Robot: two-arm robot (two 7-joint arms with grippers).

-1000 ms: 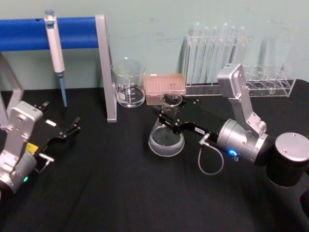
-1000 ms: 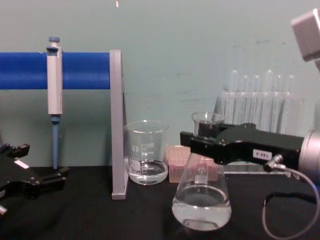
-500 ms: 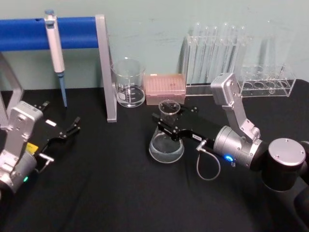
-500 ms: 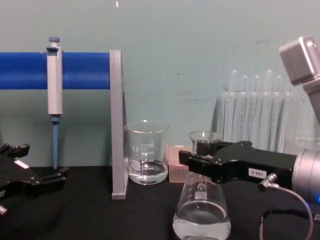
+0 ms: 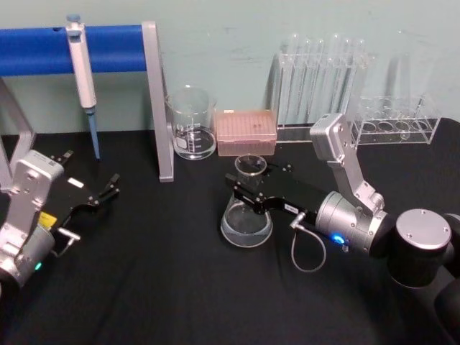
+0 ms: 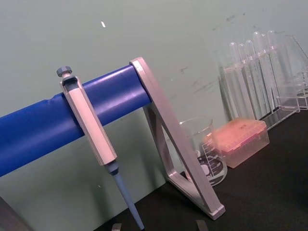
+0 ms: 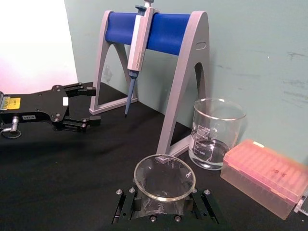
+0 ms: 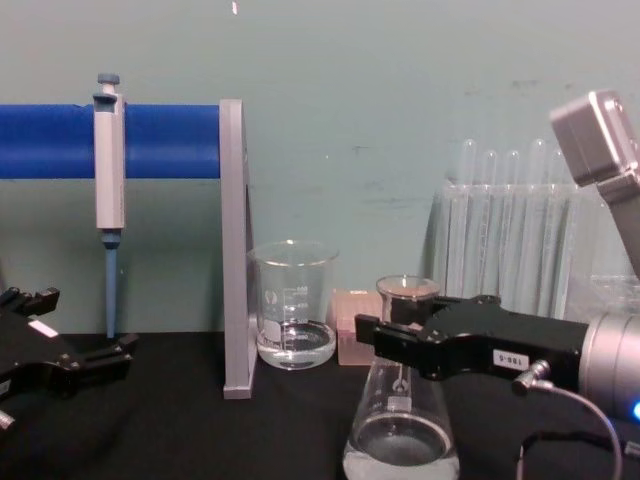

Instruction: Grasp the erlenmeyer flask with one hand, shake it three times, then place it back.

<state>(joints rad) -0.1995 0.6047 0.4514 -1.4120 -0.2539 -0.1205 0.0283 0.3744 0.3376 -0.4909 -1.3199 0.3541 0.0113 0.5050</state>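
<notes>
The erlenmeyer flask (image 5: 246, 215) is clear glass with a little liquid in its wide base, and it stands upright near the middle of the black table. My right gripper (image 5: 249, 190) is shut on its neck just under the rim, reaching in from the right. From the chest, the flask (image 8: 400, 440) hangs below the black hand (image 8: 396, 340), and its base is cut off by the lower edge. In the right wrist view the flask's rim (image 7: 164, 178) sits between the fingers (image 7: 126, 206). My left gripper (image 5: 108, 188) rests open at the far left, empty.
A glass beaker (image 5: 192, 126) and a pink tip box (image 5: 246, 131) stand just behind the flask. A blue-barred stand (image 5: 157, 100) with a hanging pipette (image 5: 81, 68) fills the back left. Test tube racks (image 5: 323, 79) line the back right.
My right gripper has carried the flask lower and a little nearer to me. The left arm has not moved.
</notes>
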